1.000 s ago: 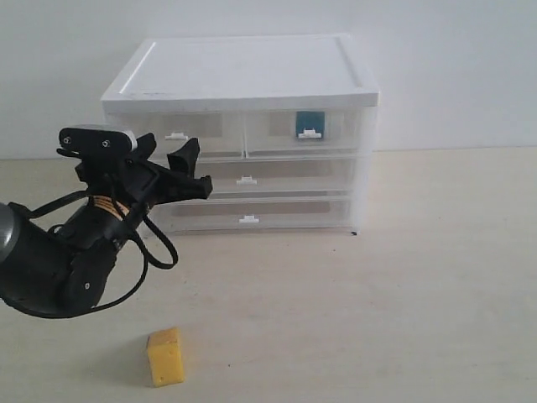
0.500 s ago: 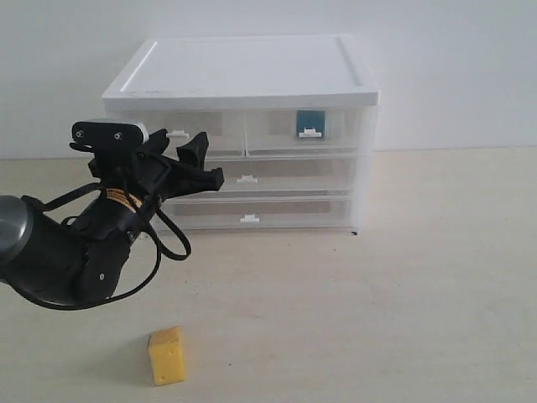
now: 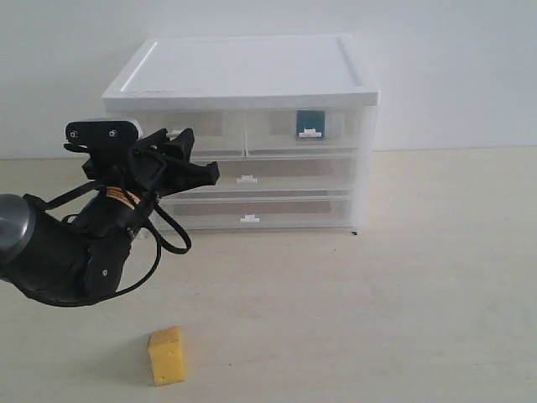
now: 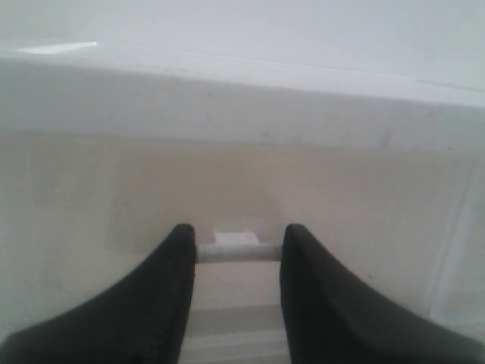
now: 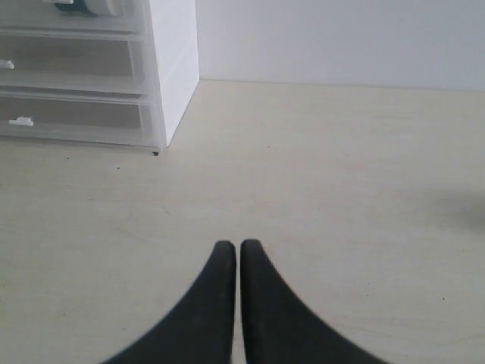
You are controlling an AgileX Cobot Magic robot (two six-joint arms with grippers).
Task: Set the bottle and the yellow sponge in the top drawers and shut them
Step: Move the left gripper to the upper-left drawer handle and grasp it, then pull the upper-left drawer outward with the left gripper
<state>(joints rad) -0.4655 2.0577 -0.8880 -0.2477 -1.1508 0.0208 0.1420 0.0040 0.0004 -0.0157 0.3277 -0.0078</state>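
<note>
At the front of the top left drawer (image 3: 220, 133), we find the left gripper (image 4: 236, 230) with its jaws set either side of the drawer's white handle tab (image 4: 236, 240). The tab's bar spans the gap and appears to meet both inner faces. The jaws are clamped on it. The drawer front sits flush in the white-topped cabinet (image 3: 243, 71).

The top right drawer (image 3: 340, 130) is likewise pushed in. The bottle (image 3: 310, 122) lies inside it, just behind its handle, with the teal label showing through the clear plastic.

The yellow sponge (image 3: 166, 355) stands on the desk (image 3: 403, 277) near the front edge, left of centre. It is well apart from the cabinet and from both grippers, with nothing touching it.

The right gripper (image 5: 239, 249) hangs over bare desk off the cabinet's right front corner. Its jaws are pressed together and hold nothing.
</note>
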